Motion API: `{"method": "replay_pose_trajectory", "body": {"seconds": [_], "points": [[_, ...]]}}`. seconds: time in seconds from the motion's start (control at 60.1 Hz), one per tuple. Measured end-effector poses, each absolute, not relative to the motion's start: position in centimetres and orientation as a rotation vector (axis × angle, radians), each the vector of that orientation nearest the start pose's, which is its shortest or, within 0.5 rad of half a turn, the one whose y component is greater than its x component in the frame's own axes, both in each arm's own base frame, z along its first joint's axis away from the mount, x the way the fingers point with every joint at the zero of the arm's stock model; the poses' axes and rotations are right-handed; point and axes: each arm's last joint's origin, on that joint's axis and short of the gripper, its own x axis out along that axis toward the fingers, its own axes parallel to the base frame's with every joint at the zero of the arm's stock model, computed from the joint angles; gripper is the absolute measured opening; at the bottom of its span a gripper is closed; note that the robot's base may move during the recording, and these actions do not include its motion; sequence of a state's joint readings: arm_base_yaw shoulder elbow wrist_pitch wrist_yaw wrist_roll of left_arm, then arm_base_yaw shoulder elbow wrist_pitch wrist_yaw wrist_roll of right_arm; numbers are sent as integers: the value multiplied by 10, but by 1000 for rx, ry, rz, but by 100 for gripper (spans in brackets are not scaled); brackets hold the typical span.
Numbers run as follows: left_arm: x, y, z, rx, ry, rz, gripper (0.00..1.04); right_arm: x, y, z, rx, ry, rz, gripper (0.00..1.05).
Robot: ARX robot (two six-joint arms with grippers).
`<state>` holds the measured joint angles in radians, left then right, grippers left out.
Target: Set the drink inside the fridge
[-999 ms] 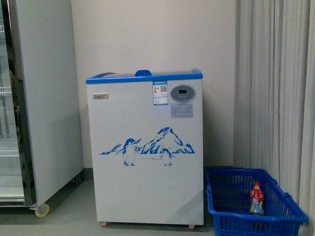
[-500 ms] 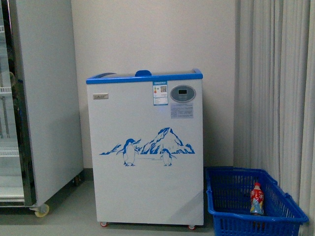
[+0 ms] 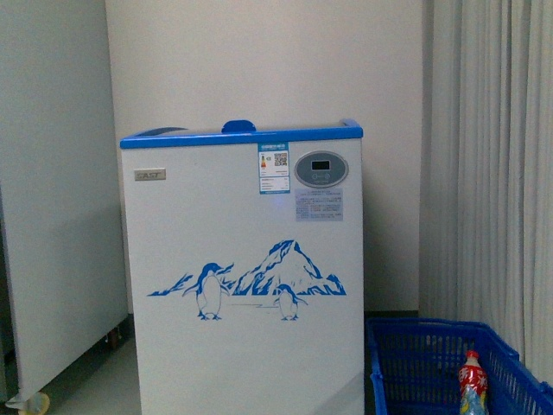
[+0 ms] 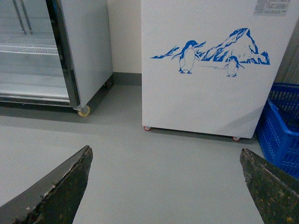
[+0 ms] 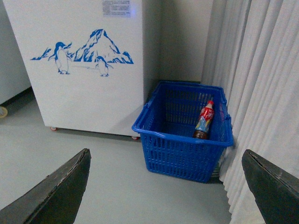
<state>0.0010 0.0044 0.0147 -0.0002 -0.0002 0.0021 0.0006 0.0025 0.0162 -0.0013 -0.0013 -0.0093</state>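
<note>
Fingers (image 4: 60, 191) of the left gripper (image 4: 164, 153) are standing wide apart, dark, wedge-shaped and scuffed along their edges, holding nothing, with only bare grey floor (image 4: 140, 168) showing between them. The right gripper (image 5: 166, 153) is gaping just as wide and is likewise gripping and touching nothing.

The drink (image 5: 204, 120), a small clear bottle with a red cap and red label, is standing slightly tilted inside a blue plastic lattice basket (image 5: 182, 140), on the side nearest the pleated pale curtain (image 5: 261, 93). The basket is sitting on the floor just beside the fridge (image 3: 242, 285), apart from both grippers.

The fridge is showing as a smooth white box with a blue rim, a rounded blue handle (image 3: 238, 126) on top, an oval grey control panel (image 3: 320, 169) and a blue penguin-and-mountain picture on its front. It is resting on small red castors (image 4: 147, 128). A tall grey upright cabinet (image 4: 84, 46) is standing near it on the other side.

Compared with half a second ago, the fridge is filling more of the front view and sitting further left. The cabinet's glass door is no longer showing there, and the drink (image 3: 472, 380) and basket (image 3: 432, 327) are now lying at the lower right edge.
</note>
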Motion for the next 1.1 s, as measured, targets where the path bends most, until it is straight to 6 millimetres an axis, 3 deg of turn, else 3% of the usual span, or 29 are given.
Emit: {"method": "replay_pose_trajectory", "body": {"seconds": [1.099], "points": [[97, 0, 168, 2, -10, 1, 97, 97, 0, 169, -9, -12, 1, 97]]}}
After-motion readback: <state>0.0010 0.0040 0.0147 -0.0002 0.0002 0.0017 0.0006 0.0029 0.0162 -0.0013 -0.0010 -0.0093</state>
